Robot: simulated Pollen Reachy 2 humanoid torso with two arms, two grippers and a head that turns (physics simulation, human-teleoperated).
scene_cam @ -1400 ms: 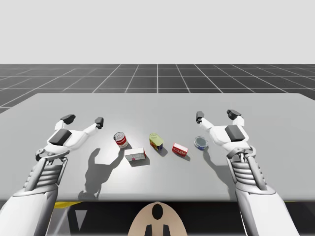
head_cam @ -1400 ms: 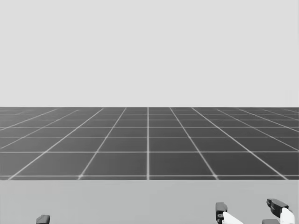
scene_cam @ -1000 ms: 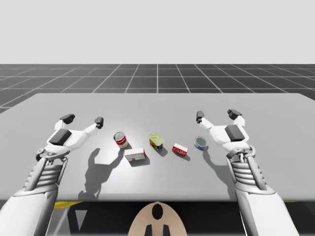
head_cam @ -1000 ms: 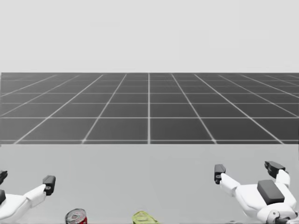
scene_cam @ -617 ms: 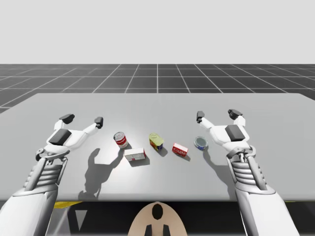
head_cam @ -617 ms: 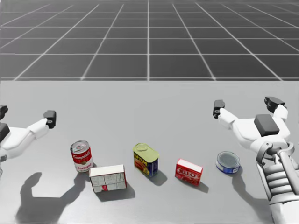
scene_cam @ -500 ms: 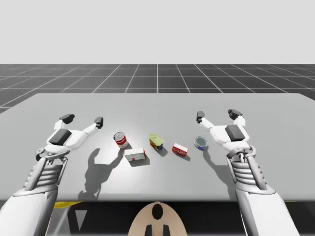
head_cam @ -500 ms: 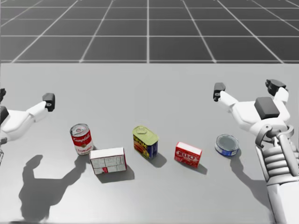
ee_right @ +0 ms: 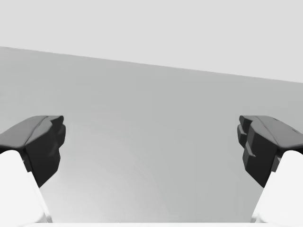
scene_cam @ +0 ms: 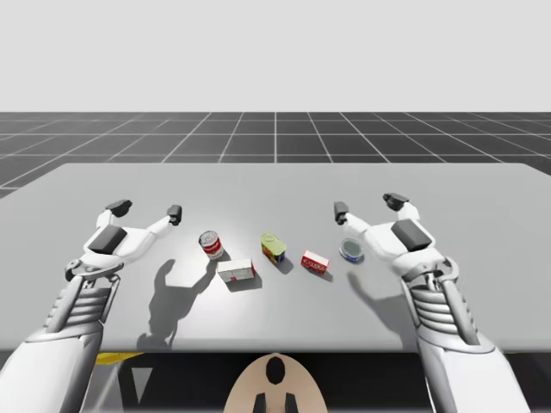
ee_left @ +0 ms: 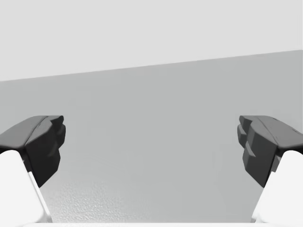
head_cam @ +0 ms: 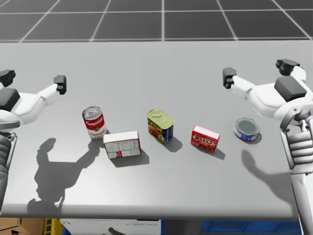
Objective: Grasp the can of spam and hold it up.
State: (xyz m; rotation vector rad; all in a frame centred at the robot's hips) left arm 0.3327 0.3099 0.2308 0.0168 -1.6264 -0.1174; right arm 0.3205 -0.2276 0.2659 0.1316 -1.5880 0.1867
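Observation:
The spam can [head_cam: 160, 125], a squat rectangular tin with a yellow lid and blue and yellow sides, stands upright in the middle of the row; it is also in the high view [scene_cam: 274, 247]. My right gripper [head_cam: 257, 70] [scene_cam: 368, 205] hovers open above the table, to the right of the can and beyond the flat blue tin. My left gripper [head_cam: 33, 79] [scene_cam: 146, 209] hangs open at the far left. Both wrist views look over bare table between open fingers: left gripper [ee_left: 151, 146], right gripper [ee_right: 151, 146].
In the same row on the grey table [scene_cam: 275, 181]: a red-and-white round can [head_cam: 94, 122], a white box [head_cam: 122, 144] lying in front of it, a red box [head_cam: 205, 138] and a flat blue round tin [head_cam: 246, 129] to the left of my right wrist.
My head has turned downward, bringing the table and all the objects into view. My right gripper has shifted a little to the left. The left arm is unmoved.

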